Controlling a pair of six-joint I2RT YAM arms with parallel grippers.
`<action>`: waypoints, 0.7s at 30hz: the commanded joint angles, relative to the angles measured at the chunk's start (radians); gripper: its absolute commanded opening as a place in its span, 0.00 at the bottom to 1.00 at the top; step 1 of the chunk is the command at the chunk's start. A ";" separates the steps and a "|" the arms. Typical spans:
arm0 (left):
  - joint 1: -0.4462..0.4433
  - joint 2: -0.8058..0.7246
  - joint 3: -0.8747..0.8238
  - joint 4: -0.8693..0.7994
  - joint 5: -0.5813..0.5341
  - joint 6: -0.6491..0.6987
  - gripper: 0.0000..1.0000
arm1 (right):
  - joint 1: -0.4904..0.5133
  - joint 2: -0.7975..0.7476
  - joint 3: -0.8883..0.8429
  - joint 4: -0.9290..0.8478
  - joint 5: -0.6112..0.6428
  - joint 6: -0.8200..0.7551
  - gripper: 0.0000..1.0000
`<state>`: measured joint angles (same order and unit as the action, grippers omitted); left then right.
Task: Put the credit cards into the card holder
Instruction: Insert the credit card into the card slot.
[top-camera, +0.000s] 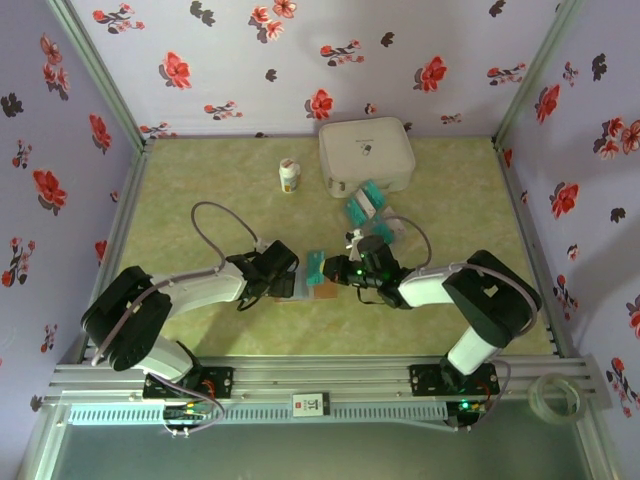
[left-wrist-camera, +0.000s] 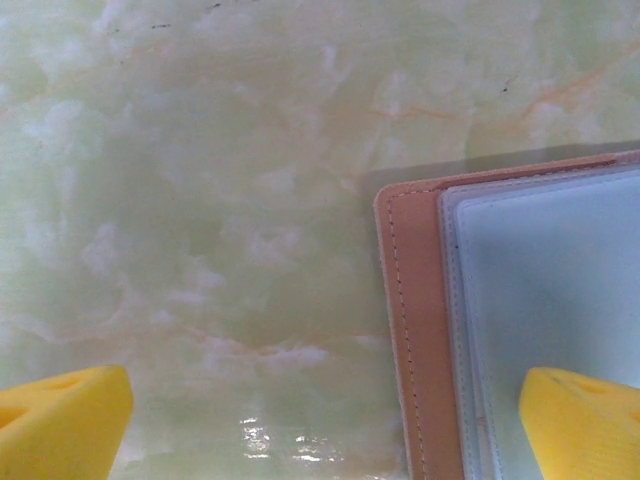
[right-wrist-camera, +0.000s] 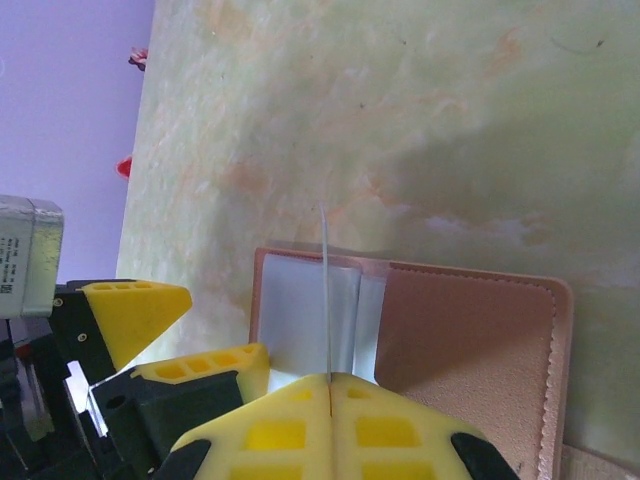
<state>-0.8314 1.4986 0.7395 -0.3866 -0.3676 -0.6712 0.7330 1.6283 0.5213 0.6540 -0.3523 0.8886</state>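
Note:
The card holder (top-camera: 320, 291) lies open on the table between both arms, brown with pale blue-grey pockets (right-wrist-camera: 300, 310). My right gripper (right-wrist-camera: 329, 380) is shut on one credit card (right-wrist-camera: 326, 290), seen edge-on and standing upright over the pockets; from above the card shows teal (top-camera: 315, 267). My left gripper (left-wrist-camera: 320, 430) is open and low over the holder's left edge (left-wrist-camera: 415, 330), one fingertip (left-wrist-camera: 585, 420) over the pocket, the other (left-wrist-camera: 60, 425) over bare table. More credit cards (top-camera: 368, 207) lie in a loose pile behind the right gripper (top-camera: 340, 271).
A big white rounded case (top-camera: 366, 155) stands at the back, with a small white bottle (top-camera: 289, 176) to its left. Flowered walls close in the table on three sides. A roll of clear tape (top-camera: 556, 397) lies off the near right corner.

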 joint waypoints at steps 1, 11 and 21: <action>-0.006 -0.011 -0.015 -0.074 -0.042 -0.019 1.00 | 0.012 0.020 -0.001 0.058 -0.019 0.018 0.00; -0.007 -0.013 -0.028 -0.082 -0.052 -0.042 1.00 | 0.025 0.044 -0.007 0.087 -0.013 0.029 0.00; -0.006 -0.012 -0.036 -0.079 -0.056 -0.048 1.00 | 0.035 0.087 -0.018 0.162 -0.014 0.065 0.00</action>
<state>-0.8314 1.4918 0.7338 -0.4038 -0.3866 -0.7040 0.7570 1.6974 0.5205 0.7574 -0.3607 0.9287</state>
